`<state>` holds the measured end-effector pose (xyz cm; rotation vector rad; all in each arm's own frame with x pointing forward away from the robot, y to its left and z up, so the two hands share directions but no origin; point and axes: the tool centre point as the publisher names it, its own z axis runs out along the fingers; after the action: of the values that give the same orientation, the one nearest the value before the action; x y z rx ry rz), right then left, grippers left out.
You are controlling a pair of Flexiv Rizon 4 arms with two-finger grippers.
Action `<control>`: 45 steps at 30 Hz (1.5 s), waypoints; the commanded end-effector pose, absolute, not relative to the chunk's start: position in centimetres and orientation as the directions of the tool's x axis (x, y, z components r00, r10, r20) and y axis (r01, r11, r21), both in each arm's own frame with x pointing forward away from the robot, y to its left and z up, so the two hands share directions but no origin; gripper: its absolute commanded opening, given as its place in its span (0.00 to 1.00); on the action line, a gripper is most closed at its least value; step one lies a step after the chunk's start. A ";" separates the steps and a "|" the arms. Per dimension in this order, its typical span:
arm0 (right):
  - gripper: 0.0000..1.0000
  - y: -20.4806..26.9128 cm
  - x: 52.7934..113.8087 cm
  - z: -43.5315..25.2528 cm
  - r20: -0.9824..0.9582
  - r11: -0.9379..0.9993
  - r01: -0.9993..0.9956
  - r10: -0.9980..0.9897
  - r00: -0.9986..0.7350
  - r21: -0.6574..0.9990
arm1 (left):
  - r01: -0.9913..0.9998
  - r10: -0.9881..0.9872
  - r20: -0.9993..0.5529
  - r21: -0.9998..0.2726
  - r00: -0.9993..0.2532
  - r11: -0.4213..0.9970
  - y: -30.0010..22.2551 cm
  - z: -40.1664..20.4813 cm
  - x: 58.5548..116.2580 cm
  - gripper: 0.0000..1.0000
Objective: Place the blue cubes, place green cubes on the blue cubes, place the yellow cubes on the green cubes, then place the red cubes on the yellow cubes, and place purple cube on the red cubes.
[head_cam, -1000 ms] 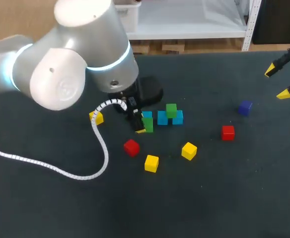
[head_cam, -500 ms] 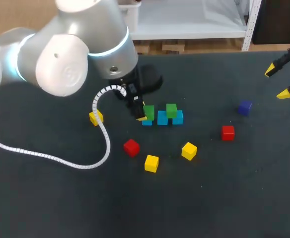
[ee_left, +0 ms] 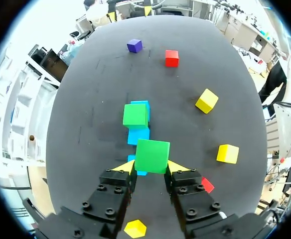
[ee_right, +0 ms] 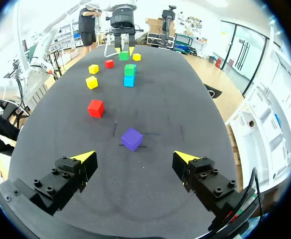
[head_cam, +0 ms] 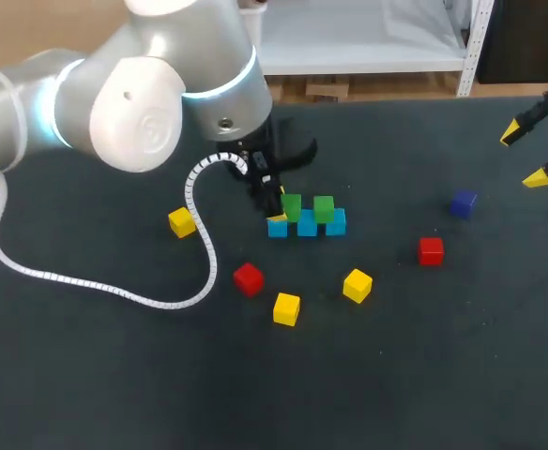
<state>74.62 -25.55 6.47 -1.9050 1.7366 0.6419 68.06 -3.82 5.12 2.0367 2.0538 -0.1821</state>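
Left gripper clamped green cube, level, over the blue row running lengthwise ahead. Right gripper gaped, empty.

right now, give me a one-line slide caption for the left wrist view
Left gripper shut on a green cube above the blue cubes, next to the stacked green cube.

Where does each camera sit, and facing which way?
Head view: above and behind, looking down on the table; left arm at left, right gripper at right.
Left wrist view: along the left gripper, shut on a green cube.
Right wrist view: along the open right gripper, toward the purple cube.
All views show that green cube.
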 end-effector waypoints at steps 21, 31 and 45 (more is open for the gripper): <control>1.00 -25.5 74.7 6.4 -0.633 -0.080 -0.996 -0.770 0.086 -0.037 | 0.999 0.962 -0.270 0.030 -0.031 0.041 -4.2 3.1 70.0 0.00; 1.00 -25.5 74.7 6.4 -0.633 -0.080 -0.996 -0.770 0.086 -0.037 | 0.999 0.962 -0.272 0.026 -0.038 0.047 -4.2 2.8 70.4 0.00; 1.00 -25.5 74.7 6.4 -0.633 -0.080 -0.996 -0.770 0.086 -0.037 | 0.998 0.964 -0.263 0.018 -0.045 0.052 -4.1 2.4 70.5 0.00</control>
<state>74.62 -25.54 6.47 -1.9050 1.7366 0.6419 70.19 -3.98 2.44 2.0106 2.1180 -0.2455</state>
